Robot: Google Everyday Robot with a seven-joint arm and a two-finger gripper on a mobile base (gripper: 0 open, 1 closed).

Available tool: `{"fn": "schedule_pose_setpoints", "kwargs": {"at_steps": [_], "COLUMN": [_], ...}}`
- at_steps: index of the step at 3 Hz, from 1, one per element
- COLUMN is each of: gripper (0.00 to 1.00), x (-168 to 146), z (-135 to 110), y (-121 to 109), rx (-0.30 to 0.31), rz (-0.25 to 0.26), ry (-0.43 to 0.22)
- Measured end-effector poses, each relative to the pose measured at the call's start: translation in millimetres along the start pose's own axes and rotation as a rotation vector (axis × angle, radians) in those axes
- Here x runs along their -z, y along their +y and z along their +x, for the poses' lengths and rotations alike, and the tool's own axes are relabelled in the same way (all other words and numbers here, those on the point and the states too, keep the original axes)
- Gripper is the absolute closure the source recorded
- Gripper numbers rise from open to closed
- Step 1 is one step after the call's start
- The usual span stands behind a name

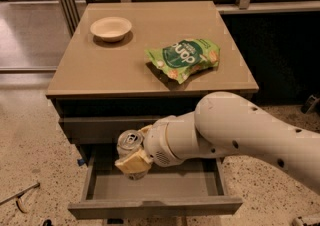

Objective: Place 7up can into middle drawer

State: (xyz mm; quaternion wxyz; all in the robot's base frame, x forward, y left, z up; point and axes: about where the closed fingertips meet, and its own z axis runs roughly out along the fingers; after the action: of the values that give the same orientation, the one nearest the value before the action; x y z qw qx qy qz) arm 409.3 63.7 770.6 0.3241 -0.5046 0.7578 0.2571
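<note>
The 7up can (128, 141) is a silver can with a pull-tab top. My gripper (132, 156) is shut on it, with a tan finger pad (133, 162) across its side. It hangs upright over the left part of the open middle drawer (155, 206), just above the flat grey interior (165, 186). The drawer is pulled out towards the camera below the cabinet's top drawer front (95, 129). My white arm (240, 130) reaches in from the right.
The tan cabinet top (100, 65) carries a pale bowl (111, 28) at the back left and a green snack bag (185, 57) towards the right. Speckled floor surrounds the cabinet. A metal rail stands at the back.
</note>
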Motion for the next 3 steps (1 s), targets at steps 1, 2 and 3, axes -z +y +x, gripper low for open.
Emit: {"fn": "schedule_pose_setpoints", "kwargs": {"at_steps": [1, 2, 3], "gripper": [1.0, 1.0, 1.0], "x": [-11.8, -33.9, -53.5], "z": [21.2, 60.0, 92.5], "y": [-2.7, -17.1, -39.5], "rx": [0.004, 0.013, 0.062], "rz": [-0.009, 0.002, -0.01], "ry": [0.01, -0.007, -0.07]}}
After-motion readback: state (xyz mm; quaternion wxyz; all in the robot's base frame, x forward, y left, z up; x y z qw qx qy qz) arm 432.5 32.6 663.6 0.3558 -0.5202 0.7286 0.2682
